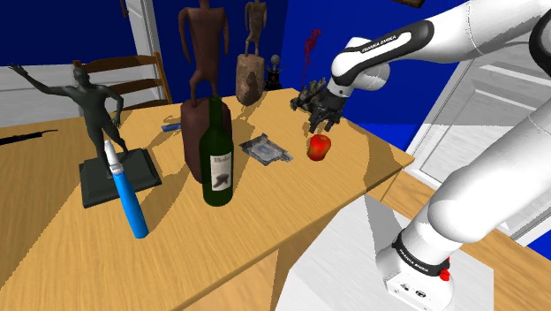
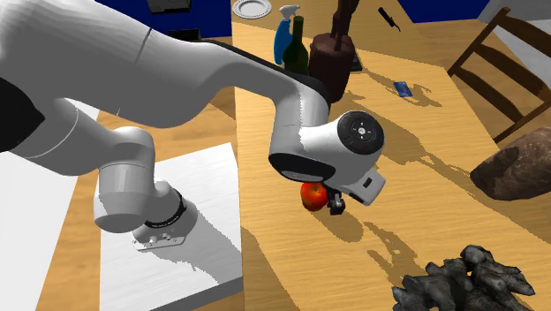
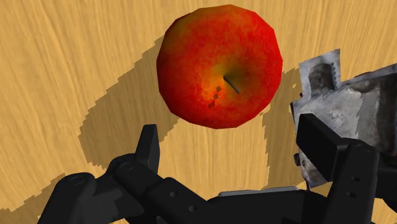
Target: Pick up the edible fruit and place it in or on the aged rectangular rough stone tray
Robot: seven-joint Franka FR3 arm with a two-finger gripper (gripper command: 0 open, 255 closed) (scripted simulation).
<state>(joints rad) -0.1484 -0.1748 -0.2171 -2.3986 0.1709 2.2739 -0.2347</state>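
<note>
Just above the apple (image 1: 320,147) near the table edge (image 1: 375,179), the pincer (image 1: 319,115) hangs spread.

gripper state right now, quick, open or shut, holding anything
Gripper: open, holding nothing. The red apple lies just ahead of its spread fingers, not touched by them.

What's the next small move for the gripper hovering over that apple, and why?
Probably a straight descent. In the wrist view the gripper is open, and the red apple rests on the wooden table beyond it, roughly centred and untouched, with the grey stone tray close beside it. Lowering should bring the fingers around the apple before closing.
</note>
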